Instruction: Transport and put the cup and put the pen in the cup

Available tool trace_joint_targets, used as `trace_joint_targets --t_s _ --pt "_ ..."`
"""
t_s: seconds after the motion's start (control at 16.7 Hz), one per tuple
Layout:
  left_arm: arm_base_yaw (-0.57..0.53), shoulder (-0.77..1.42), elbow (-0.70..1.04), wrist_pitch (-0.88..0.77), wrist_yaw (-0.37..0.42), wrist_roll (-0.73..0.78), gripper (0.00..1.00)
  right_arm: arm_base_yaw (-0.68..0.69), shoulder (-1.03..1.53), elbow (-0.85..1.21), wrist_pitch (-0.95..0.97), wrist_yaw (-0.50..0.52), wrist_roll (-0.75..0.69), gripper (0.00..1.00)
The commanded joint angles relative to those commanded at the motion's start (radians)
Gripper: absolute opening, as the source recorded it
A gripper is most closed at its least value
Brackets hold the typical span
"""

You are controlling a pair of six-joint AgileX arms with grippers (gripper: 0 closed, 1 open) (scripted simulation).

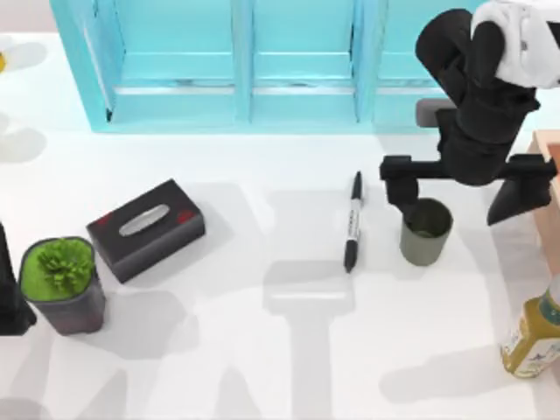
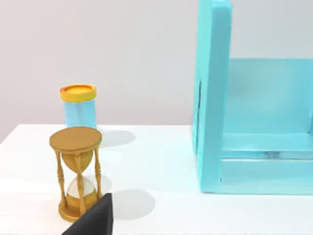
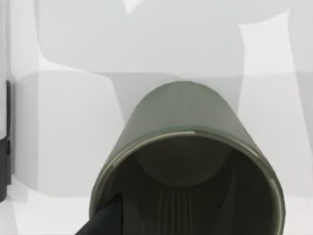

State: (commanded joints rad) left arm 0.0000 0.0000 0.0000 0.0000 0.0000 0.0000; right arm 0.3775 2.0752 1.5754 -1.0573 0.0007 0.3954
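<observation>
Right gripper (image 1: 455,194) spread wide, hovering right over the small matte olive-grey cylindrical cup (image 1: 425,232).

Standing upright on the white table (image 1: 280,350), right of centre, rim just under the left-hand fingertip, nothing clamped. Slim black marker pen with a white label band (image 1: 353,221) lying flat just left of the cup, not touching. Left arm (image 1: 10,297) parked at the left edge.

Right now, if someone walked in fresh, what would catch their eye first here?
Probably the right gripper at the table's right, right above the olive cup, one finger reaching inside it. Next, the black pen lying just left of the cup, and the big turquoise cabinet along the back.
</observation>
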Motion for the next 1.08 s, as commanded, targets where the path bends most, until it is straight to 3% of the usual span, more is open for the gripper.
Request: trace_joint_targets --t_s 0.3,0.78,1.08 --pt "0.0 0.0 0.0 0.0 0.0 0.0 1.0 0.0 0.013 0.072 -0.07 0.0 -0.001 1.0" --pt "0.0 0.0 0.0 0.0 0.0 0.0 1.0 -0.004 0.04 0.559 -0.528 -0.001 -0.003 1.0" --pt "0.0 0.0 0.0 0.0 0.0 0.0 1.0 -0.008 0.033 0.654 -0.621 0.001 -0.005 1.0"
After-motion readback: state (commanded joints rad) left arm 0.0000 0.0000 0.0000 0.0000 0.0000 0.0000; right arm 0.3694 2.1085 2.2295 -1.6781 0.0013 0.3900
